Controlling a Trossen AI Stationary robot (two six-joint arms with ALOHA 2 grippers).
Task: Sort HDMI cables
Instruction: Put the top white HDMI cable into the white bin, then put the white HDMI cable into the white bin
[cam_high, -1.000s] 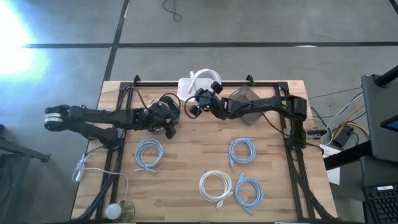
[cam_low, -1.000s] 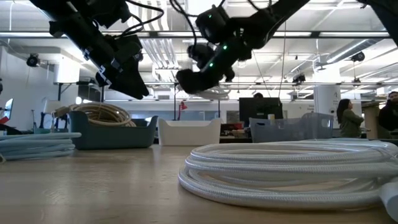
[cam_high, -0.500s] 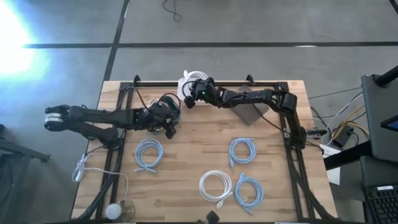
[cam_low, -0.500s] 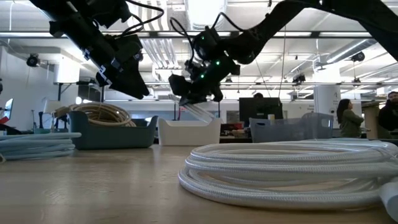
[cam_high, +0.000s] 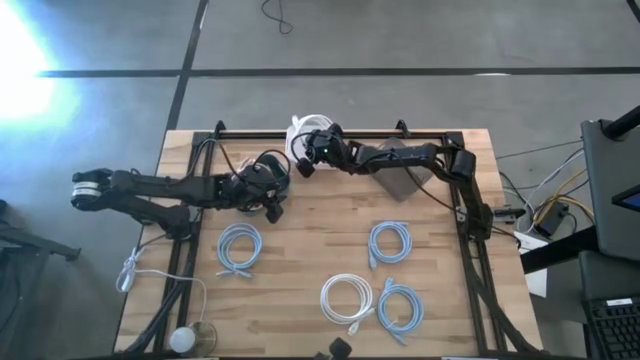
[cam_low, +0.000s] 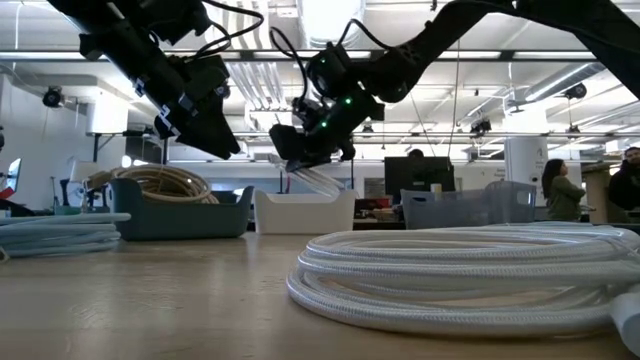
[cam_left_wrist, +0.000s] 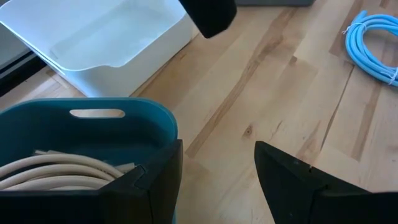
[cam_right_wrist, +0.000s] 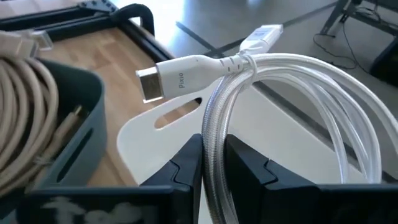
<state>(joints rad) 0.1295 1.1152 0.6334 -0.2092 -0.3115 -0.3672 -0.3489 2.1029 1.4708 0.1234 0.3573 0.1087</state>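
1. White braided cable coil (cam_low: 470, 275) lay nearest the low camera on the wooden tabletop (cam_high: 320, 235), filling the foreground; its right end ran out of that picture.
2. Four coils waited on the near half of the tabletop in the overhead view: a light blue coil (cam_high: 239, 247) on the left, the white one (cam_high: 346, 299) in the middle, and two more light blue coils (cam_high: 389, 241) (cam_high: 399, 307) on the right.
3. Farther back, the left gripper (cam_left_wrist: 217, 180) hovered just beside the teal bin (cam_left_wrist: 93, 124), its jaws spread and holding nothing. Tan-beige cables (cam_left_wrist: 62, 171) already lay in that bin.
4. At the far edge, the right gripper (cam_right_wrist: 214, 165) had its jaws pinching a white HDMI cable (cam_right_wrist: 292, 81), plug end sticking out.
5. Over the last second the right arm had shifted only a little at the back edge, carrying the cable above the white bin (cam_left_wrist: 106, 37). In the final half second it barely moved.
6. That suggested the white cable was about to be dropped into the white bin, matching colour to container; four coils would remain.
7. Hard to tell: the arm covered most of the white bin from above, so its contents were unclear. A clear bin (cam_low: 465, 208) at the back right was partly hidden too. A person (cam_low: 555, 190) stood in the room beyond.
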